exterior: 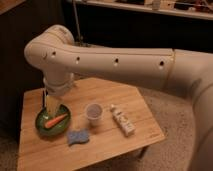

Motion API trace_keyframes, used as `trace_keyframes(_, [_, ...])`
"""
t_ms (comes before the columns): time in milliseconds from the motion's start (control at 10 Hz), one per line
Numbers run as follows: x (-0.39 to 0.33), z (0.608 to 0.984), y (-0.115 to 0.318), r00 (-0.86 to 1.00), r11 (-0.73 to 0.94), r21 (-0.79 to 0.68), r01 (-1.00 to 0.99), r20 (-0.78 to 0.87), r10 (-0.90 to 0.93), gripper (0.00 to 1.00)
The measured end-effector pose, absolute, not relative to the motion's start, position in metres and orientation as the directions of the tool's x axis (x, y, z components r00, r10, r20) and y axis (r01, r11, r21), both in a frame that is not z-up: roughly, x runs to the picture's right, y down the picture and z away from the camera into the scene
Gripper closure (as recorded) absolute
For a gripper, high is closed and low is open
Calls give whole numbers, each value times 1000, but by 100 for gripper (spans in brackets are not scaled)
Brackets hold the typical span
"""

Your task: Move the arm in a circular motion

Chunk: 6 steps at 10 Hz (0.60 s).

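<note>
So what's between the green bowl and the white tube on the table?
A clear cup, in the camera view; the gripper hangs over the bowl.

The arm (115,62) holds its hand (51,103) over the green bowl (39,123) on the table (136,107).

Wooden table (134,104) (speckled floor (171,114) below)

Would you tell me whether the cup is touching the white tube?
Apart: the camera view shows bare table between the cup and the tube. The gripper hangs over the green bowl.
</note>
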State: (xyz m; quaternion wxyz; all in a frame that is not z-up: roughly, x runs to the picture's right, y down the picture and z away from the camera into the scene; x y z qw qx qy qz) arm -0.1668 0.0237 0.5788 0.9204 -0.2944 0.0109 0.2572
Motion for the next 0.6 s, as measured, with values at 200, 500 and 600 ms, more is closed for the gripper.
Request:
trace_keyframes(200, [-149, 620, -6, 866, 702, -515, -492, -209, 454, 20])
trace_keyframes(500, [-92, 685, -36, 820, 667, -479, -571, -303, 485, 20])
trace_keyframes(600, [-73, 701, -40, 800, 652, -464, -599, -334, 498, 20])
